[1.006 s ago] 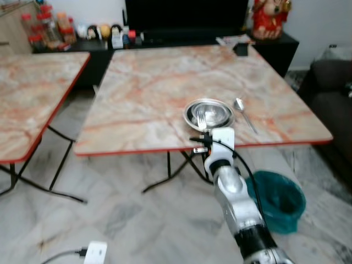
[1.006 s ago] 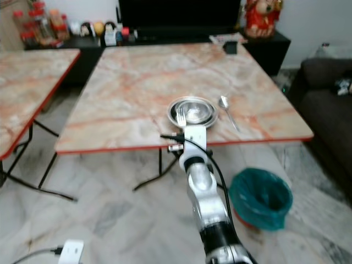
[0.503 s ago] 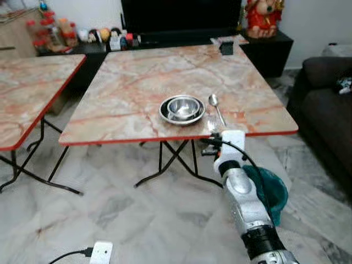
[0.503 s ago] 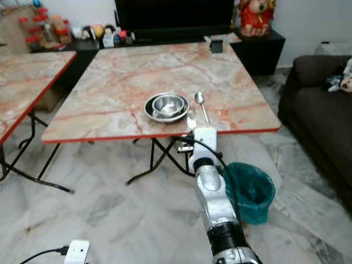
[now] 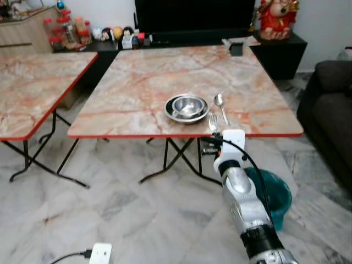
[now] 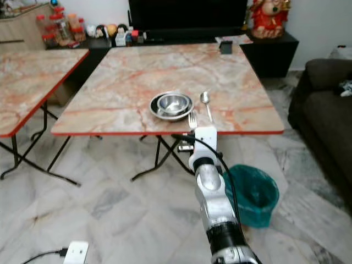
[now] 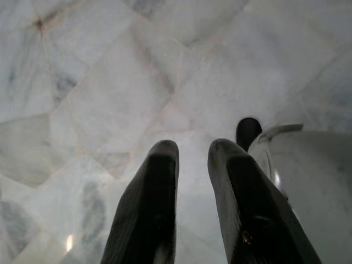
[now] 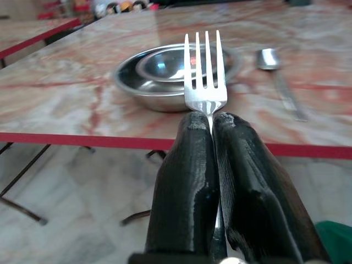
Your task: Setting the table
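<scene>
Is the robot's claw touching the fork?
Touching. In the right wrist view the right claw has both black fingers pressed against the fork handle, tines sticking out toward the bowl.

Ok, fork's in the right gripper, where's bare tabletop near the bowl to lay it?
The table is bare left of the stacked bowl and plate, out to its red edge. It is crowded on the bowl's right, where the spoon lies. The right gripper holds the fork at the near edge.
</scene>
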{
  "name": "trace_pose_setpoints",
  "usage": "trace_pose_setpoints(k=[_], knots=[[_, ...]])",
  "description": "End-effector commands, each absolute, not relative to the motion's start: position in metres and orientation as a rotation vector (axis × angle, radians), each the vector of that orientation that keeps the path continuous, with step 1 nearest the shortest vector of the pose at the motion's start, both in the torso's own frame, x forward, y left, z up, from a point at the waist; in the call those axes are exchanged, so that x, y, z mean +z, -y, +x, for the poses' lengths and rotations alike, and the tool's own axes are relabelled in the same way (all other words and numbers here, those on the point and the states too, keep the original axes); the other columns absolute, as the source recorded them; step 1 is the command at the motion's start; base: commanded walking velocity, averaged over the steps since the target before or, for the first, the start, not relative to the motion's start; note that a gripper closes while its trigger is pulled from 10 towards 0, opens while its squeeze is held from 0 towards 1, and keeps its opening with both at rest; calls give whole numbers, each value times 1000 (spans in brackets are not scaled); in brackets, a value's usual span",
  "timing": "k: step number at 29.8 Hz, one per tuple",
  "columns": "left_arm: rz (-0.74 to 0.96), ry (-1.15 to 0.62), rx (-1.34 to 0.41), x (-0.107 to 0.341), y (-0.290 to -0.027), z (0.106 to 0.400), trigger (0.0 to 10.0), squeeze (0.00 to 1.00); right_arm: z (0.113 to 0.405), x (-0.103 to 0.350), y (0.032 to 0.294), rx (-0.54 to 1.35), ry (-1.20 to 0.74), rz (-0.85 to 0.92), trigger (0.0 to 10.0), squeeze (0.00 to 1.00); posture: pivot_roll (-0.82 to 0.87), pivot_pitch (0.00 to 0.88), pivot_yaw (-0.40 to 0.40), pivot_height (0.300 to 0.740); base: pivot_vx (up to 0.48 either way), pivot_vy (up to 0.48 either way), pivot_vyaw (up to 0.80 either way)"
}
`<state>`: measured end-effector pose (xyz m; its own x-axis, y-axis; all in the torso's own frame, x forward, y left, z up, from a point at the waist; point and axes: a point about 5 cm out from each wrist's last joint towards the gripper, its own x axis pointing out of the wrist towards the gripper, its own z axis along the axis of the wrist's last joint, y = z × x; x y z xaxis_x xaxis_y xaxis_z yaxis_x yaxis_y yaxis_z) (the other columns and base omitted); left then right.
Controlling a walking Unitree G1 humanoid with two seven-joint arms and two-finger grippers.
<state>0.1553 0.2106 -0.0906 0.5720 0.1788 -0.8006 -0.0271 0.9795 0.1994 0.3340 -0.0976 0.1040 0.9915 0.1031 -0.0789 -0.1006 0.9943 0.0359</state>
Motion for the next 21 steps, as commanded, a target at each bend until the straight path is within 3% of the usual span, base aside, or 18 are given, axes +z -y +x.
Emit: trace_pose_setpoints(k=[1,21], knots=[[173,-943,128,-88,-212,161,10000,0,336,108,99,101,-73,31,10000,0,-7,34,29,740,431,0,-800],[170,-947,131,-89,-210,159,10000,0,337,110,97,107,-52,33,10000,0,-5,39,25,740,432,0,0]])
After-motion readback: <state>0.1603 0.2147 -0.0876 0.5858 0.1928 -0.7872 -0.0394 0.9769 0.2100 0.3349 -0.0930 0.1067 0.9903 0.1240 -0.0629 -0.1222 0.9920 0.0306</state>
